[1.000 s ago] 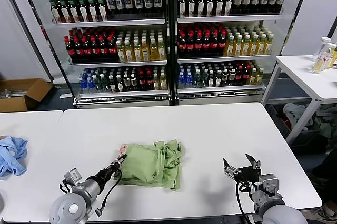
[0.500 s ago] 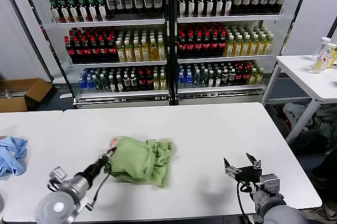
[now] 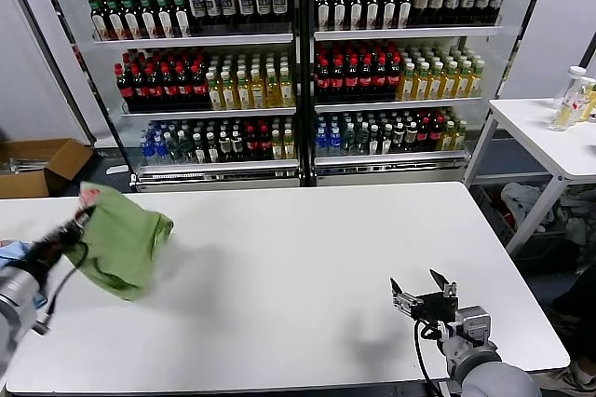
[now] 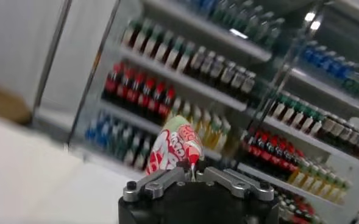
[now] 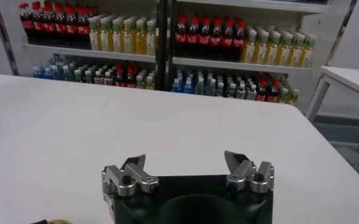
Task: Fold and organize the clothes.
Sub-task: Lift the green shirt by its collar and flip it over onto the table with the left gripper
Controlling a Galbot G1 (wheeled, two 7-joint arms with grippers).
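Observation:
The light green polo shirt (image 3: 121, 240) hangs bunched in the air above the table's left end, held by my left gripper (image 3: 82, 212), which is shut on its upper edge. The left wrist view shows the red-and-white printed part of the shirt (image 4: 174, 145) pinched between the jaws of my left gripper (image 4: 191, 171). My right gripper (image 3: 421, 291) is open and empty, low over the table's front right; it also shows in the right wrist view (image 5: 188, 165) with bare table ahead of it.
A light blue garment (image 3: 9, 252) lies at the table's far left edge, behind my left arm. The white table (image 3: 307, 257) stretches between the arms. Drinks fridges (image 3: 298, 61) stand behind, a side table (image 3: 549, 136) to the right, a cardboard box (image 3: 37, 166) on the floor left.
My left gripper has lifted the green shirt off the middle of the table and swung it up and far to the left. The right arm has barely moved.

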